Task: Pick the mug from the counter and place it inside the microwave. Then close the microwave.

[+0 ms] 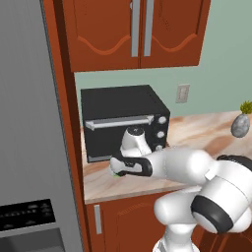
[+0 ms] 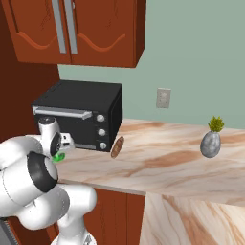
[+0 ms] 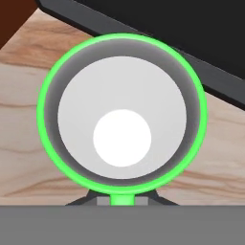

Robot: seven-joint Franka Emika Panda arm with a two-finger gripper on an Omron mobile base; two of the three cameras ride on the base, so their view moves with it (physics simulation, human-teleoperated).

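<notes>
The bright green mug (image 3: 122,112) stands upright on the marbled counter (image 3: 19,143), seen from straight above with its white inside showing. My gripper (image 3: 123,200) hangs over the mug and is shut on a green part at its near edge, rim or handle I cannot tell. In the left base view the hand covers the mug (image 1: 118,173) except a green sliver beneath the gripper (image 1: 117,169), just in front of the black oven. From the right, the mug (image 2: 59,157) peeks out below the gripper (image 2: 61,152). The microwave is out of view.
A black toaster oven (image 1: 123,120) (image 2: 79,117) stands right behind the mug. A brown loaf-like item (image 2: 117,147) lies beside it. A grey vase with a plant (image 2: 210,142) sits far right. A grey fridge (image 1: 24,147) flanks the counter's left end (image 1: 98,184).
</notes>
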